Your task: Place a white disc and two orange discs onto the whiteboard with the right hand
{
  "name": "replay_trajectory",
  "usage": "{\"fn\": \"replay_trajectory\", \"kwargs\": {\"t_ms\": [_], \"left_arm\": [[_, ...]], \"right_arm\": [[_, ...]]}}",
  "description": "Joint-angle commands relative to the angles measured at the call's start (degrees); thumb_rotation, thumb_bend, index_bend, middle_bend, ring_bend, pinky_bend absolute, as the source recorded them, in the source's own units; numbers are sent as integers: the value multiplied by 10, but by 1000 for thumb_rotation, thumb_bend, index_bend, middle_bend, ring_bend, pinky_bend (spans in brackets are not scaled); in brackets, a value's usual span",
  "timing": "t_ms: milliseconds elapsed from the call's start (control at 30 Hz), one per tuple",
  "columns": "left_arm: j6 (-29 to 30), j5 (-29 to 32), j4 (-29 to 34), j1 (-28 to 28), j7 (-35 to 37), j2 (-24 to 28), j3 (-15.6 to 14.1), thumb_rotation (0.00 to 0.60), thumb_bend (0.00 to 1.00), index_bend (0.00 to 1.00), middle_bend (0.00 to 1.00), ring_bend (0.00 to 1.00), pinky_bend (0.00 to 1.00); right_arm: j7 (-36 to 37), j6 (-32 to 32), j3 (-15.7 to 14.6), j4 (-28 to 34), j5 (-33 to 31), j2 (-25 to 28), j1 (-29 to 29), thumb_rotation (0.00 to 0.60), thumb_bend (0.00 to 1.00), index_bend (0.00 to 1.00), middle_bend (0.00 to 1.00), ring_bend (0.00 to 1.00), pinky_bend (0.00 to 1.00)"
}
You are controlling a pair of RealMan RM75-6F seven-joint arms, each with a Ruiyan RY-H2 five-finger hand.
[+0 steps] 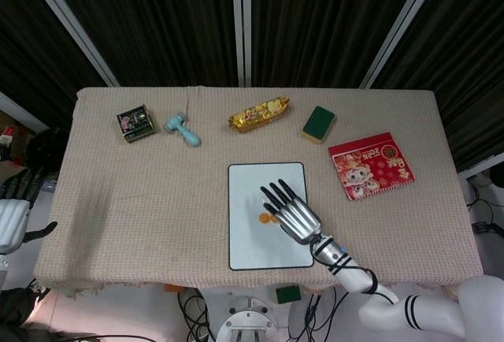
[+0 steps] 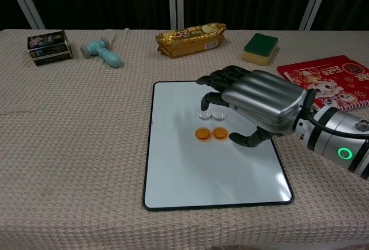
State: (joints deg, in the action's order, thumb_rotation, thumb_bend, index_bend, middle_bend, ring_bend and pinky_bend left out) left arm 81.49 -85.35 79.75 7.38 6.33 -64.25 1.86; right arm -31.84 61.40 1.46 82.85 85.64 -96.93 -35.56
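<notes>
On the whiteboard (image 2: 190, 169), the nearest thing on the table (image 2: 75, 146), lie four small discs in two rows. The nearer row is two orange discs (image 2: 211, 133), side by side and almost touching. Just behind them sit two white discs (image 2: 211, 114), also side by side, at the fingertips of the right hand.

The chest view shows all four discs plainly. In the head view the right hand (image 1: 292, 214) covers most of them: only one orange disc (image 1: 264, 218) shows whole, with a sliver of another at the hand's edge, and the white ones cannot be made out against the board.

The right hand (image 2: 260, 107) hovers palm down over the right half of the whiteboard, its forearm reaching in from the near right corner. Its fingers (image 2: 216, 81) are spread and slightly curled, the thumb hanging down toward the board; they hold nothing. The left hand (image 1: 13, 217) shows only in the head view, off the table's left edge, fingers apart and empty.

Further back lies one red booklet (image 2: 327, 83) at the right. Along the far edge stand one green sponge (image 2: 260, 48), one gold snack packet (image 2: 191, 37), one light-blue toy hammer (image 2: 102, 52) and one small dark box (image 2: 49, 47).
</notes>
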Motion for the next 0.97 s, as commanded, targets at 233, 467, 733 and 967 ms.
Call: {"fn": "replay_trajectory", "kwargs": {"t_ms": [233,467,733,967], "left_arm": [[2,-2,4,0,-3,1,0,600,131,107,42,0,102],[9,-5,9,-3,-9,2,0,600,131,107,43,0,102],[18,-9,17,-5,-16,3,0,600,131,107,42,0,102],[23,-13,25,-10,-35,4,-6,600,131,107,43,0,102]], "right_arm": [[82,62,-12,8,45,43,27,600,321,172,0,0,0],[135,161,-27,-23,58,103,93,600,317,0,0,0,0],[189,261,-20,-74,-18,154,210,600,316,0,0,0,0],[240,274,-14,-80,-43,189,254,600,313,0,0,0,0]]}}
